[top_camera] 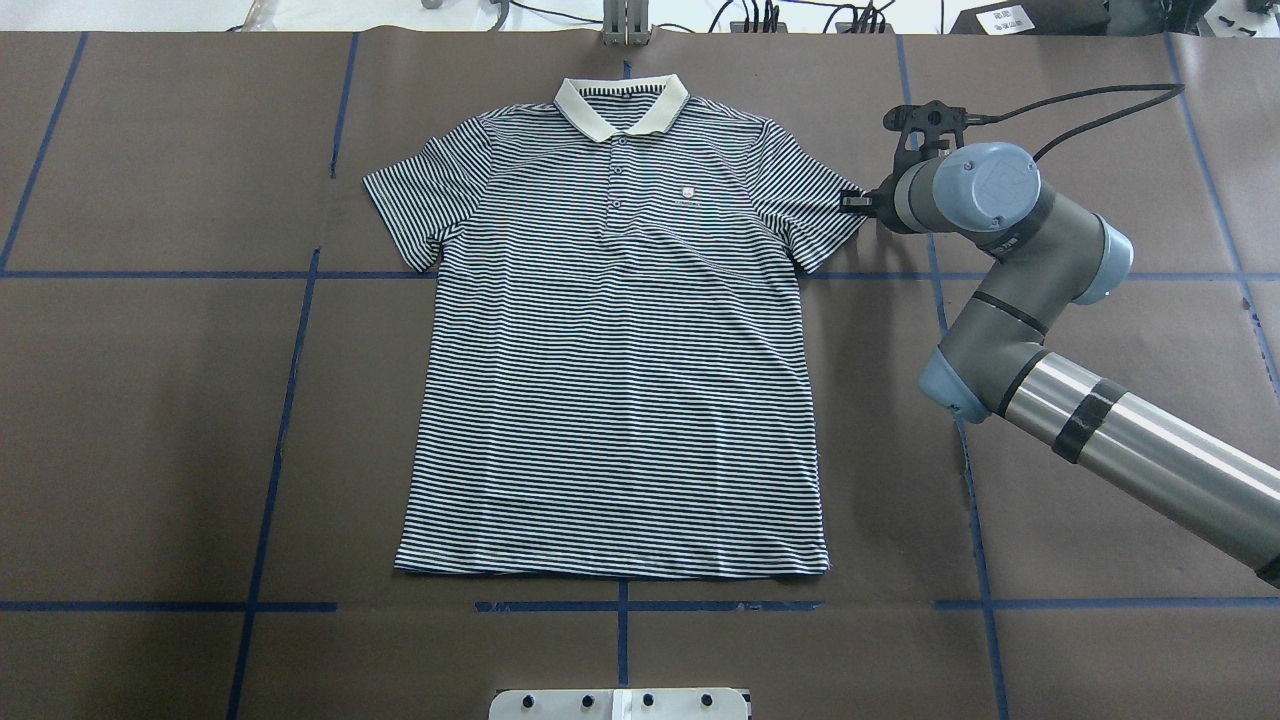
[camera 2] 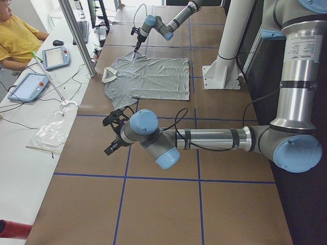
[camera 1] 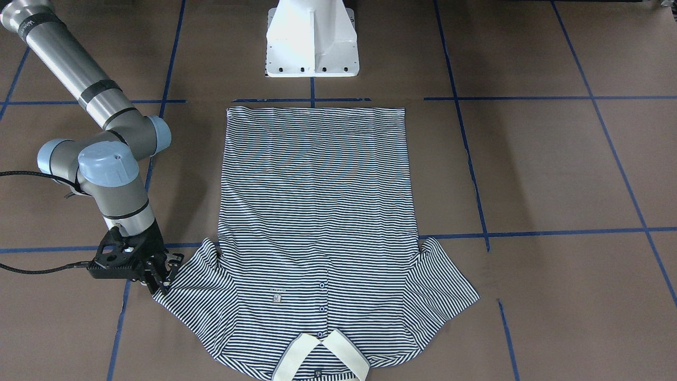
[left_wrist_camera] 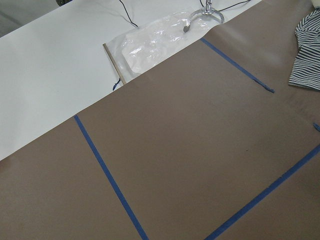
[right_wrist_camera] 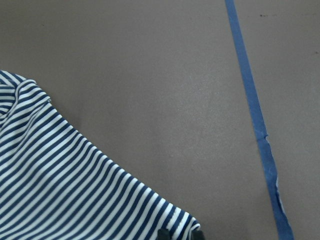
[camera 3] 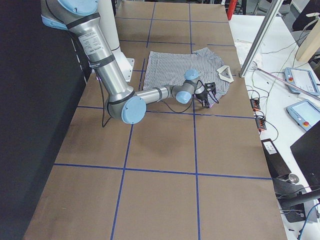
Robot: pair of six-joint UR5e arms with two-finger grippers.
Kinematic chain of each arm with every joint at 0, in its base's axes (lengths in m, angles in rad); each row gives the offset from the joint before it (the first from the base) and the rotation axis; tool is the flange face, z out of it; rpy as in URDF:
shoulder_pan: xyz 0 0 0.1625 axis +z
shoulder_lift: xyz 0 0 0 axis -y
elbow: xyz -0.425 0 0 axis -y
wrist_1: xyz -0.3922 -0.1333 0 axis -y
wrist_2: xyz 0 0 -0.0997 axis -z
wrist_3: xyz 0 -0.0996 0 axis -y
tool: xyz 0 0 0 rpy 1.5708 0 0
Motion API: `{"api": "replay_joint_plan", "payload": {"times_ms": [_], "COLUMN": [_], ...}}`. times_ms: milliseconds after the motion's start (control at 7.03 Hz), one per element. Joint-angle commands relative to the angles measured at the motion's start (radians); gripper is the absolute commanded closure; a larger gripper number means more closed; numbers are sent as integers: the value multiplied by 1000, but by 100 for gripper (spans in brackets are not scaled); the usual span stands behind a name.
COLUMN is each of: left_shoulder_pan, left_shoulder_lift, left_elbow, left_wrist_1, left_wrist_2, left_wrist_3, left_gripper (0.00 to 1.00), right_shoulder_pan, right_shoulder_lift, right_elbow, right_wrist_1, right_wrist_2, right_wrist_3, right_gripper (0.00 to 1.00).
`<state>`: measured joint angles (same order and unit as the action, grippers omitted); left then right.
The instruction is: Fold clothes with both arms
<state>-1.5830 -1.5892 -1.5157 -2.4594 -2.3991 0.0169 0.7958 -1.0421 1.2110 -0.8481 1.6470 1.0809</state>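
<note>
Striped polo shirt [top_camera: 620, 380] lies flat and face up in the middle of the brown table [top_camera: 150, 420], buttons showing. Its cream collar [top_camera: 622, 105] is at the far edge from the robot and its hem is nearest the white pedestal [camera 1: 312, 39]. Both short sleeves are spread out to the sides. Right arm reaches across to the sleeve [camera 1: 198, 286] on the robot's right. Right gripper [camera 1: 161, 278] is low at that sleeve's outer hem corner, touching or just above the cloth. In the wrist view two dark fingertips [right_wrist_camera: 165, 234] show at the bottom edge with the hem corner at them and a narrow gap between. Cannot tell whether they are clenched on the fabric or released. The sleeve lies flat, not lifted. Left gripper [camera 2: 113, 135] hangs over bare table well apart from the shirt, on the robot's left; seen only from the side, so its state cannot be told. Blue tape lines [top_camera: 280, 430] grid the table.
</note>
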Motion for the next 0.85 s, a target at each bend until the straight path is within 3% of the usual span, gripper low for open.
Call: {"api": "replay_joint_plan", "payload": {"times_ms": [0,427,711], "left_shoulder_pan": [0,0,0], "left_shoulder_lift": [2,0,0], "left_elbow": [0,2,6], "left_wrist_1": [-6,-6,-7], "left_wrist_2": [0,0,0], "left_wrist_3": [0,0,0], "left_gripper": [0,0,0], "right_shoulder_pan": [5,7,-60], "right_shoulder_lift": [20,114,276], "right_elbow": [4,47,93], "right_wrist_1": [-15,-220,-549], "right_wrist_2": [0,-38,-126], "right_wrist_3": [2,19,150], "right_gripper": [100,100,100]}}
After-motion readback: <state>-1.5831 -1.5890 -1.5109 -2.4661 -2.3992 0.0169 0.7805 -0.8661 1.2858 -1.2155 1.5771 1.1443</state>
